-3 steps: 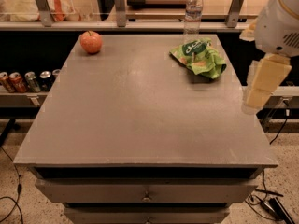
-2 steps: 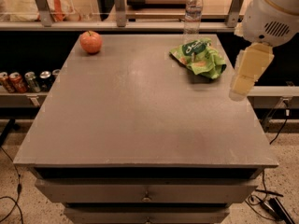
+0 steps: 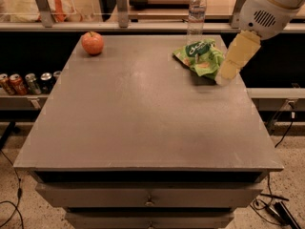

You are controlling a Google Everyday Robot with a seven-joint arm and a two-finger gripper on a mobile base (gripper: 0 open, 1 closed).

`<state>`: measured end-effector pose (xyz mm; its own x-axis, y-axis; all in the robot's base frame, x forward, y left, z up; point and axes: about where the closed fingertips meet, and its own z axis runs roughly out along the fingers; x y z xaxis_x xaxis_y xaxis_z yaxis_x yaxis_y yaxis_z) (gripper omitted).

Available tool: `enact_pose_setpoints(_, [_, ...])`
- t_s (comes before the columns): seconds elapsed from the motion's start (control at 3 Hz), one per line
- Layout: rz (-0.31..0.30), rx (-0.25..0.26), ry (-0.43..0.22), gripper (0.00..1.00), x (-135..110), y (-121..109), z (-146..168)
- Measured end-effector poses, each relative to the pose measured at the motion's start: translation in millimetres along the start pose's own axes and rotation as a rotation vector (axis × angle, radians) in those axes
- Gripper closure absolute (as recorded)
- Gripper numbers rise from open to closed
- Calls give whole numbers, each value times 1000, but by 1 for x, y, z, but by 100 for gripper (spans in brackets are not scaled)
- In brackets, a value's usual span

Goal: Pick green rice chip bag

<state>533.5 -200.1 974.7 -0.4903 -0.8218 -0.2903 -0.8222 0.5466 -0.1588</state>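
**Hand next to green bag, far right of worktop**

The green rice chip bag (image 3: 200, 57) lies on the grey worktop (image 3: 143, 118), on the right side near the back edge. It is wrinkly and lime green. The dark green label with white lettering faces up, and an orange-pink patch sits toward its near side.

The hand (image 3: 227, 73) reaches down from the upper right, tilted, cream-coloured. Its tip is just right of the bag, at the bag's right edge and well above the worktop. Touching the bag or not: cannot tell. Wide or narrow: cannot tell, since it reads as one pale slab from this angle. The white rounded arm housing (image 3: 268, 7) with a vent grille sits above the hand in the top right corner.

A clear water bottle (image 3: 196, 13) stands upright just behind the bag, at the back edge of the worktop. A red apple (image 3: 92, 43) sits near the back left corner, well apart from the bag.

A row of drink cans (image 3: 28, 82) stands on a lower shelf left of the worktop. Drawers (image 3: 147, 194) run below the worktop's front edge. Cables (image 3: 274, 209) lie on the speckled floor at lower right.
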Motion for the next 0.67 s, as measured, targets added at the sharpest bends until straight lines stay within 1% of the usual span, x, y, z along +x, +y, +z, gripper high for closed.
enact_pose_setpoints(0.33, [-1,1,-1,0,0,0,0])
enact_pose_setpoints(0.67, [82,27,3,0,-8,-16,7])
